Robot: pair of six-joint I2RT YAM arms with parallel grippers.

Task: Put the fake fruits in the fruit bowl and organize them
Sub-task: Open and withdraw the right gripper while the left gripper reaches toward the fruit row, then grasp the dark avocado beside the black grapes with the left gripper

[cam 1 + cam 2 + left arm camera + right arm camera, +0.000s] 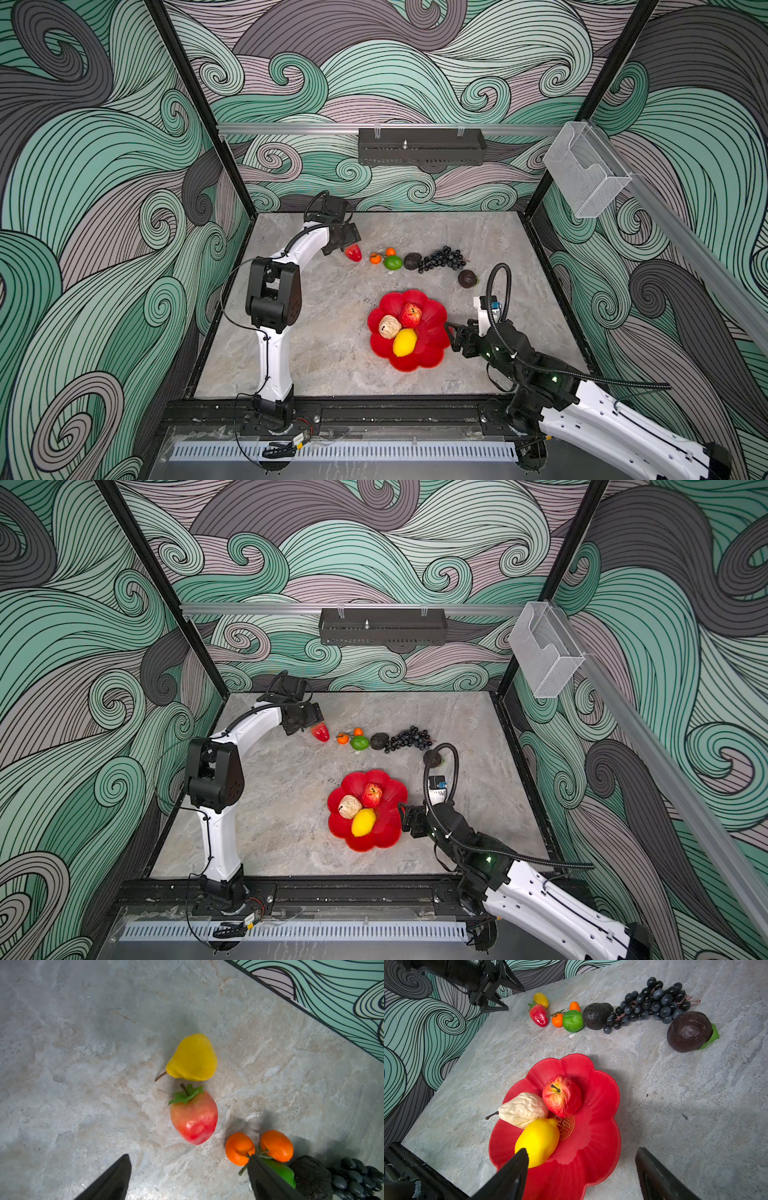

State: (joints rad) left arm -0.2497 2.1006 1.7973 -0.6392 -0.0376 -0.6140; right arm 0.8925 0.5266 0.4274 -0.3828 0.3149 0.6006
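Observation:
The red scalloped fruit bowl (432, 345) (598, 1105) holds a red apple (411, 314), a beige pear (389, 326) and a yellow lemon (404, 342). On the far side of the table lie a strawberry (353, 252) (194, 1119), two small oranges (375, 258), a lime (392, 262), a dark brown lump (412, 261), a grape bunch (442, 258) and a dark plum (467, 278). A yellow pear (192, 1057) lies beside the strawberry. My left gripper (347, 242) (189, 1156) hovers open above the strawberry. My right gripper (451, 332) (581, 1149) is open and empty at the bowl's right rim.
Patterned walls close in the marble table (324, 332) at the back and both sides. A black frame rail (374, 409) runs along the front edge. The left arm's elbow (272, 299) rises over the left part of the table.

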